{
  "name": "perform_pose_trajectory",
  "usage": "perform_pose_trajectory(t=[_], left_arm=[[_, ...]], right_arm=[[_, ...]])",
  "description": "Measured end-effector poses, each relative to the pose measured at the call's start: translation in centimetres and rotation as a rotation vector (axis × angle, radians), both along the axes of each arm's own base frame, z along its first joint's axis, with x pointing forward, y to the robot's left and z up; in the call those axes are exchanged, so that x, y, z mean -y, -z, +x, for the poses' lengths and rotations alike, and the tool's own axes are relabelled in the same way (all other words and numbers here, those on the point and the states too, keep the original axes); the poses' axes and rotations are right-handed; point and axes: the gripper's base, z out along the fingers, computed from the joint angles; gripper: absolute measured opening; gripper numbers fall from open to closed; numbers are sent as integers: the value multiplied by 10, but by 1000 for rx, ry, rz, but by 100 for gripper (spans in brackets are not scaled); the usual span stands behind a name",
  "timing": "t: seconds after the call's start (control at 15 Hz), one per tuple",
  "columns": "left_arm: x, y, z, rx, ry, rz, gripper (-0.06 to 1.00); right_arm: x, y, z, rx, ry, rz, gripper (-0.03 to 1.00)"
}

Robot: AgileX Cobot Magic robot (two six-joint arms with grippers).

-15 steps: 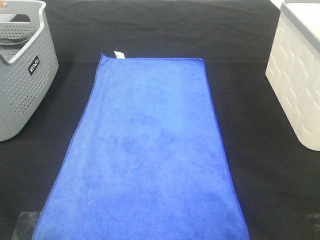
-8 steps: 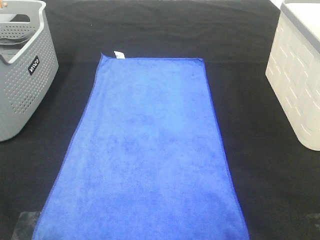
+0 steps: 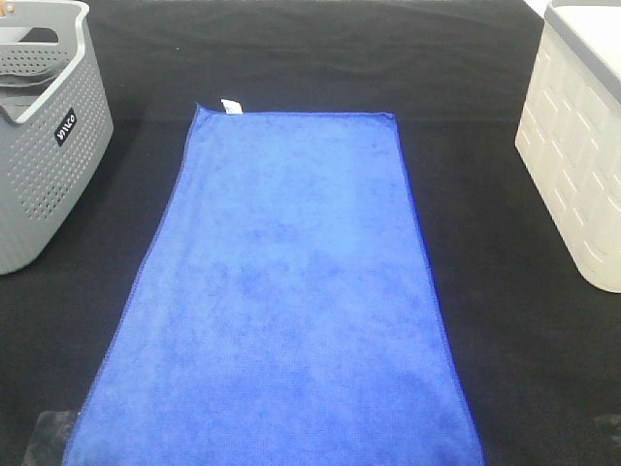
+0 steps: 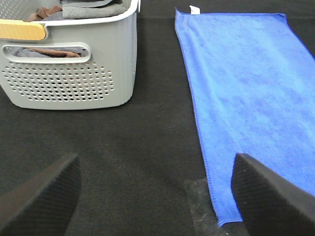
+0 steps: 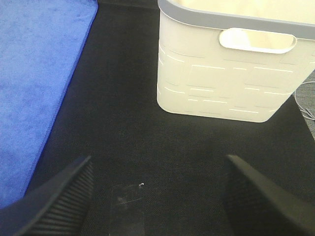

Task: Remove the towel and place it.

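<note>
The towel (image 3: 291,291) is a long royal-blue cloth spread flat on the black table, with a small white tag (image 3: 230,105) at its far left corner. It also shows in the left wrist view (image 4: 251,98) and at the edge of the right wrist view (image 5: 34,73). My left gripper (image 4: 155,191) is open and empty, well above the black cloth between the grey basket and the towel's near left corner. My right gripper (image 5: 157,196) is open and empty over bare table between the towel and the cream basket. Neither gripper shows in the exterior high view.
A grey perforated basket (image 3: 39,146) stands at the far left, holding folded cloths (image 4: 93,7). A cream basket with a grey rim (image 3: 577,146) stands at the right, also in the right wrist view (image 5: 231,64). A black cloth (image 3: 310,58) covers the table.
</note>
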Motion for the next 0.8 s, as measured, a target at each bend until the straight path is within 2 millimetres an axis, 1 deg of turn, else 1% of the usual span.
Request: perform_pose_trajectory(t=[0.8], left_arm=[[0, 0, 0, 0, -2, 2, 79]], right_arm=[[0, 0, 0, 3, 1, 0, 73]])
